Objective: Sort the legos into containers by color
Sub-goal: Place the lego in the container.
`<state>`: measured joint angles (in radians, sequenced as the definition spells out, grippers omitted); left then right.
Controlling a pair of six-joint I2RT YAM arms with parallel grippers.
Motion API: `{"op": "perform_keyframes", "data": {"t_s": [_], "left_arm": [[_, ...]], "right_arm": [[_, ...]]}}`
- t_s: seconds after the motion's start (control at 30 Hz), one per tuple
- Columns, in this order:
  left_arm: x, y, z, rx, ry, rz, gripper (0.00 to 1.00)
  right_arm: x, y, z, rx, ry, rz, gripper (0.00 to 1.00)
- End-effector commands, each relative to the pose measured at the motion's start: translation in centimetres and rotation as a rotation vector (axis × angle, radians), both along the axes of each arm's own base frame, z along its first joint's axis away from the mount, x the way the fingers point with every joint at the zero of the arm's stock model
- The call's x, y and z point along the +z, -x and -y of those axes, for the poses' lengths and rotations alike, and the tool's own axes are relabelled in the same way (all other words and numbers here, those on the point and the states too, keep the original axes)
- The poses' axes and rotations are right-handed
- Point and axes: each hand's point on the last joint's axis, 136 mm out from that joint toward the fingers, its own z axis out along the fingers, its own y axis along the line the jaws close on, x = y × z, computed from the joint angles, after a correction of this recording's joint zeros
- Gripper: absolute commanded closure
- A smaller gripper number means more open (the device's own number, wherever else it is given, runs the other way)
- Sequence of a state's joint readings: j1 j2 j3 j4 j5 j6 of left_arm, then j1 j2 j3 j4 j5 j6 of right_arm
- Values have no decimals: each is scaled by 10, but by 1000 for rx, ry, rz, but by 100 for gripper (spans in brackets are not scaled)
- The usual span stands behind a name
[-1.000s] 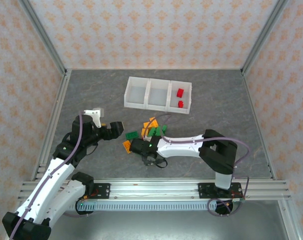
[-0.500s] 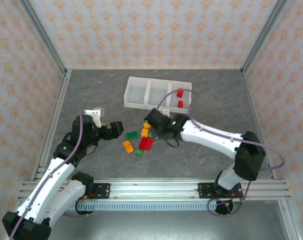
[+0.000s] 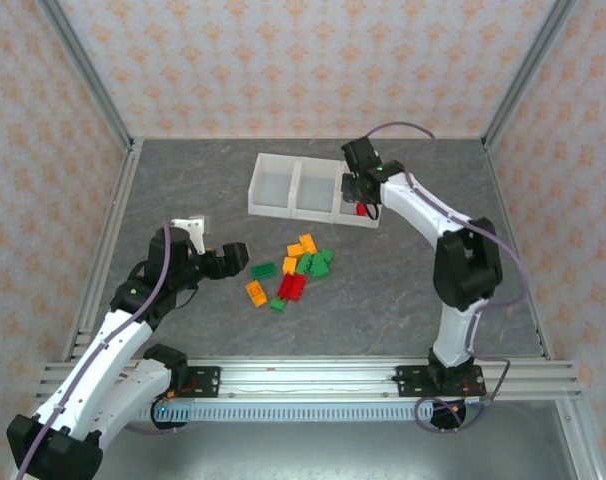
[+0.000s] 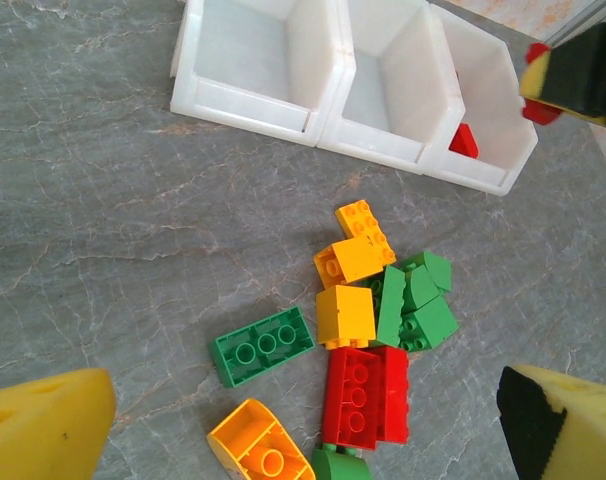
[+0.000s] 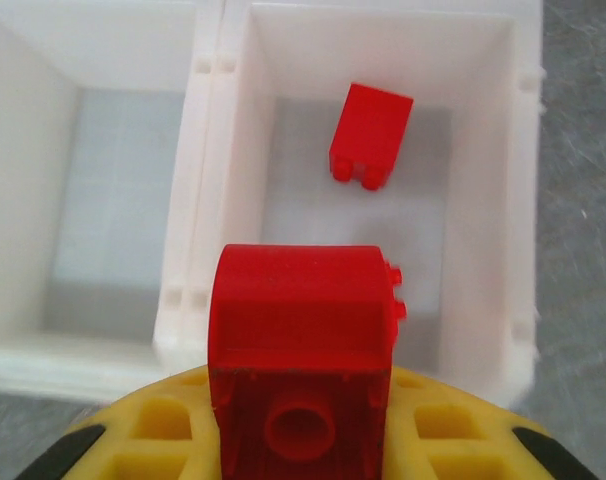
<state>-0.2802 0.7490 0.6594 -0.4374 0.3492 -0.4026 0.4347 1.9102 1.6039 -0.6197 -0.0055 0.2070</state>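
The tray of three containers (image 3: 295, 187) stands at the back of the table. My right gripper (image 3: 361, 188) hovers over its right-hand compartment (image 5: 483, 200), shut on a red lego (image 5: 303, 330). Two red legos lie inside that compartment; the other two compartments look empty. A pile of red, green and orange legos (image 3: 298, 270) lies mid-table. My left gripper (image 3: 241, 258) is open just left of the pile and holds nothing. Its wrist view looks down on a green flat lego (image 4: 263, 345), a red pair (image 4: 366, 395) and an orange block (image 4: 346, 315).
Metal frame rails (image 3: 103, 250) run along the table's left and right sides, with patterned walls behind them. Bare grey tabletop (image 3: 183, 190) lies left of the tray and right of the pile.
My right arm has swung from the pile up and back to the tray's right compartment, carrying the red lego. The left arm has stayed where it was, open.
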Motion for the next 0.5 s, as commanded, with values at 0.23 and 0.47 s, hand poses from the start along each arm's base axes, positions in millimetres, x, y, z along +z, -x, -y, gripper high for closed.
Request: {"op": "perform_keyframes", "data": {"t_s": [0.23, 0.47], "left_arm": [[3, -3, -7, 49, -17, 1, 1], [-6, -6, -4, 37, -23, -35, 1]], "right_arm": [[-38, -44, 4, 61, 69, -55, 63], [-32, -52, 6, 59, 106, -60, 31]]}}
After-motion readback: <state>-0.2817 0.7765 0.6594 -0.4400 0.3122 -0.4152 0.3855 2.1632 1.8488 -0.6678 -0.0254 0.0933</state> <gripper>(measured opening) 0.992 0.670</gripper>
